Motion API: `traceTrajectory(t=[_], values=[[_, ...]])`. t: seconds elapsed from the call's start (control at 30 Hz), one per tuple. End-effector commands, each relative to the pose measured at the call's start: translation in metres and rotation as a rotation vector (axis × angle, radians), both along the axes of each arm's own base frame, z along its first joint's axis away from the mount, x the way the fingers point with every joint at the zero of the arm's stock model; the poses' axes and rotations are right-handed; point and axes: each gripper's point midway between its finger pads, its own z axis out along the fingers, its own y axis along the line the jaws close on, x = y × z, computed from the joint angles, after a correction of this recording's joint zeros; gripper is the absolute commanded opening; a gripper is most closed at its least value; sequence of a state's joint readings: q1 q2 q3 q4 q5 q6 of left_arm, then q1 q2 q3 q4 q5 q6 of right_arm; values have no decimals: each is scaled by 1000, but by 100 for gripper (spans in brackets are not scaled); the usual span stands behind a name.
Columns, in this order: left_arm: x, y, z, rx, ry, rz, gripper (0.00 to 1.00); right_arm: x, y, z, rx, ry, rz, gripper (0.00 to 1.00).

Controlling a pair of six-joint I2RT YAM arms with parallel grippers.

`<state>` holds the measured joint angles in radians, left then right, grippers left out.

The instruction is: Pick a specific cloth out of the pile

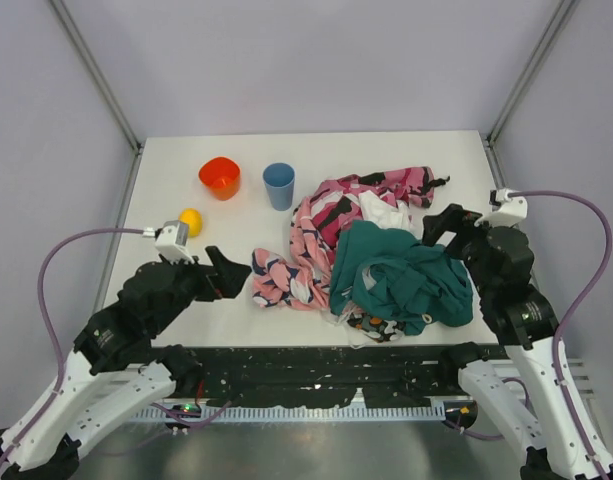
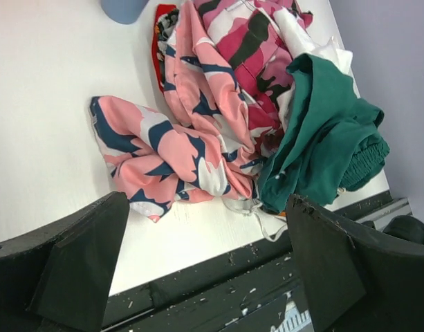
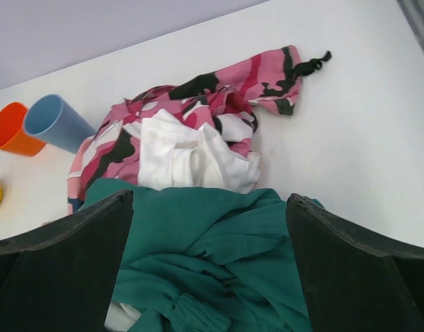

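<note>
1. the cloth (image 2: pixel 157 59) shows only as a thin red strip at the edge of the pile (image 1: pixel 386 260) toward the blue cup (image 1: pixel 279 185). it is tucked under the pink patterned cloth (image 2: pixel 198 145). i judge this to be the target, though most of it is hidden.
2. to do the step well, the left tool (image 1: pixel 229 272) should reach that strip and pinch red fabric alone. it should then draw sideways over the desk (image 1: pixel 166 170), so the pink layer slides off rather than lifting with it.
3. the right tool (image 1: pixel 441 225) could pin the teal garment (image 1: pixel 401 275) to steady the heap.
4. both tools have their fingers wide apart and hold nothing.
5. the left arm crouches low at the pile's left, its tool aimed at the pink cloth, near it but apart. the right arm stands at the pile's right, its tool angled toward the heap.
</note>
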<state>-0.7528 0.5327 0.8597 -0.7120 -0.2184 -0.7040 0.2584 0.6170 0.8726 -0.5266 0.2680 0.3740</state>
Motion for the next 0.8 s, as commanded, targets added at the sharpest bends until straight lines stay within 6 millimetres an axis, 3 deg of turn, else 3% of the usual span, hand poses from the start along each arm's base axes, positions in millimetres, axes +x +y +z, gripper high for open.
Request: traceTrajectory(t=[0.0, 0.07, 0.13, 0.2, 0.3, 0.33, 0.37, 0.4, 0.43, 0.47, 0.6, 0.77], values=[[-1, 20, -24, 69, 33, 78, 100, -6, 53, 30, 22, -139, 326, 95], [-4, 25, -32, 85, 66, 96, 100, -16, 76, 43, 50, -195, 467, 95], [-5, 29, -39, 117, 75, 102, 100, -29, 97, 43, 34, -161, 623, 95], [-4, 33, -44, 135, 77, 114, 100, -33, 115, 38, 29, -128, 718, 95], [-5, 32, -50, 147, 86, 108, 100, -41, 150, 18, -121, -74, 794, 95], [-4, 32, -51, 147, 83, 108, 100, -62, 172, 14, -160, -57, 882, 95], [-4, 33, -53, 149, 84, 113, 100, -49, 168, 1, -260, -21, 802, 95], [-3, 33, -54, 149, 84, 116, 100, -63, 184, -6, -319, 2, 857, 95], [-3, 33, -57, 153, 87, 117, 100, -55, 185, -18, -401, 35, 817, 95], [-3, 34, -60, 159, 91, 119, 100, -66, 194, -28, -473, 66, 857, 95], [-2, 39, -72, 187, 109, 149, 100, -58, 199, -90, -790, 231, 809, 95], [-2, 39, -81, 205, 127, 147, 100, -54, 210, -143, -930, 318, 864, 95]])
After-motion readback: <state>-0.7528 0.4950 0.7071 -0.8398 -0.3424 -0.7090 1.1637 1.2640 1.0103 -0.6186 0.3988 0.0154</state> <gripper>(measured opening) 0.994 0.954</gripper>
